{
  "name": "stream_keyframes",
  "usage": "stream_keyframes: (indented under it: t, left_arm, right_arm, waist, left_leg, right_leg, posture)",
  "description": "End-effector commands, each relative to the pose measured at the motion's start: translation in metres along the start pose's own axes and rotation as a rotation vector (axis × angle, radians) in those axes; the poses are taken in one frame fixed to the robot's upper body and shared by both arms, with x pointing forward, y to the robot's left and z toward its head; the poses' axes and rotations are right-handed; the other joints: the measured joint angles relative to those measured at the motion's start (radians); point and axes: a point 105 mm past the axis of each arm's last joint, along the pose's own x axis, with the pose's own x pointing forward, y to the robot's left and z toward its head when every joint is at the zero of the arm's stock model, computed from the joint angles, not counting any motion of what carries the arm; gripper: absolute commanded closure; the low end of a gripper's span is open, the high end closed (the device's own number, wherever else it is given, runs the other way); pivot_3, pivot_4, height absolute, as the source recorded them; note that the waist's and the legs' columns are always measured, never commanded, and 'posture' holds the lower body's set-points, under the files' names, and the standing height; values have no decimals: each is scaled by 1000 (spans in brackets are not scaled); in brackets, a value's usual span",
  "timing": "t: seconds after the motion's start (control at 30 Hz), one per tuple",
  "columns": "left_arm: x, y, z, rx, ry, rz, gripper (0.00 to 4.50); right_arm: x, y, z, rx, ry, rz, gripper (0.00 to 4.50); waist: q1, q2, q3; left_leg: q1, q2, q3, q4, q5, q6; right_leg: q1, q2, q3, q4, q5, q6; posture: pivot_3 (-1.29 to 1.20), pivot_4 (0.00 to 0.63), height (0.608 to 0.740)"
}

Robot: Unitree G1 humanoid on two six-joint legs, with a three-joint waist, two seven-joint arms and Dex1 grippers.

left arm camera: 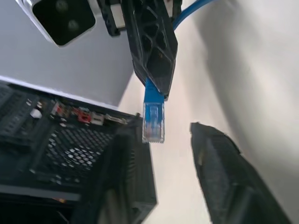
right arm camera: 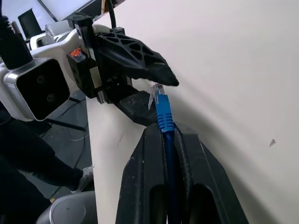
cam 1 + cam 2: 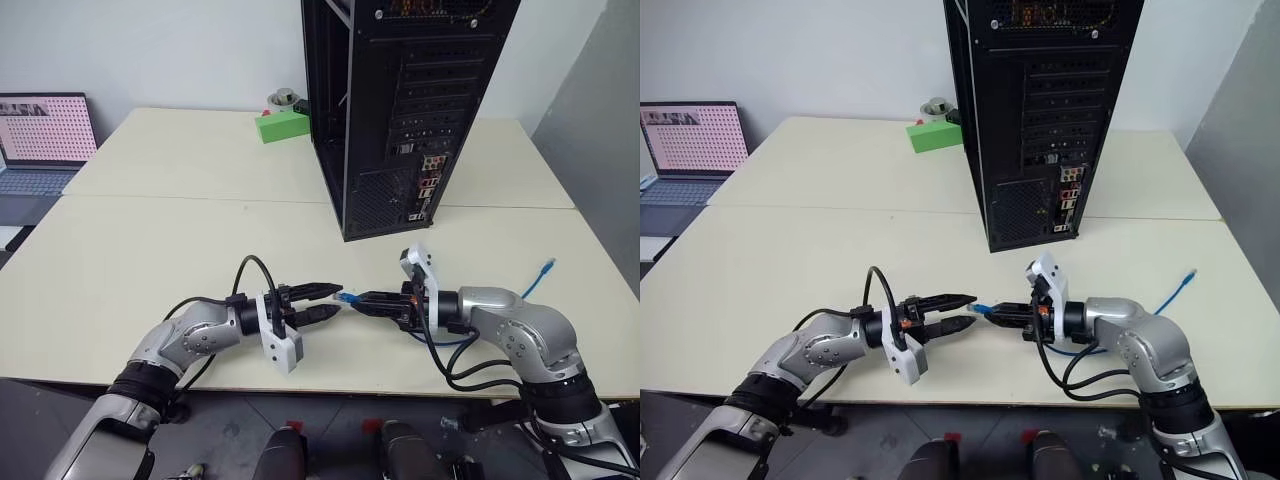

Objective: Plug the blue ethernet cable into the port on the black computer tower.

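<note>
Right pincer [image 3: 368,300] pinches the blue ethernet cable [image 2: 164,122] just behind its clear plug, which juts toward the spread fingers of the left pincer [image 3: 330,302] without touching them. The cable's far plug lies on the counter [image 3: 150,250] to the right. The black computer tower [image 3: 400,110] stands well behind, top cut off; its port cannot be singled out. No writing is legible

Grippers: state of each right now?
Left gripper: open, holding nothing.
Right gripper: shut on the blue ethernet cable, just behind its plug.
</note>
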Motion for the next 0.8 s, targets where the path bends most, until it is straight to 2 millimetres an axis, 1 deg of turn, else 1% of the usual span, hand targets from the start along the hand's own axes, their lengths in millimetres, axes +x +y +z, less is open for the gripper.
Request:
stream_keyframes:
  t: [0.03,0.1,0.17,0.3,0.43,0.57,0.8]
  left_arm:
    - [0,9,-5,-256,62,74,1590]
    - [6,12,-4,-455,90,118,1156]
    - [16,19,1,-629,88,167,1156]
    - [36,34,5,-780,119,232,1156]
    - [59,51,3,-859,172,324,1156]
    - [73,61,0,-918,222,371,1156]
    - [86,71,3,-925,255,392,1156]
  right_arm:
    - [-14,-12,20,-113,-75,-130,4500]
    - [-21,-25,27,-157,-98,-250,4500]
    - [-28,-37,35,-190,-126,-373,4500]
    - [-39,-61,48,-200,-200,-616,4500]
    - [-48,-76,60,-208,-276,-820,4500]
    - [-57,-88,71,-170,-349,-950,4500]
    - [-68,-100,89,-133,-401,-1017,4500]
  waist:
    - [-1,0,0]
    - [-1,0,0]
    - [1,0,0]
    - [1,0,0]
    - [1,0,0]
    - [-1,0,0]
    - [0,0,0]
  left_leg:
    - [0,0,0,0,0,0]
    - [0,0,0,0,0,0]
    - [0,0,0,0,0,0]
    - [-1,0,0,1,0,0]
    - [0,0,-1,1,0,0]
    - [0,0,-1,1,0,0]
    - [-1,0,-1,1,0,0]
  right_leg:
    - [0,0,0,0,0,0]
    - [0,0,0,1,0,0]
    - [0,0,0,0,0,0]
    - [0,0,0,1,0,0]
    - [0,1,0,1,0,0]
    - [0,1,0,1,0,0]
    - [0,1,0,0,0,0]
  posture:
    - [0,150,740]
    - [0,150,740]
    - [0,150,740]
    - [0,150,740]
    - [0,150,740]
    - [0,150,740]
    - [0,150,740]
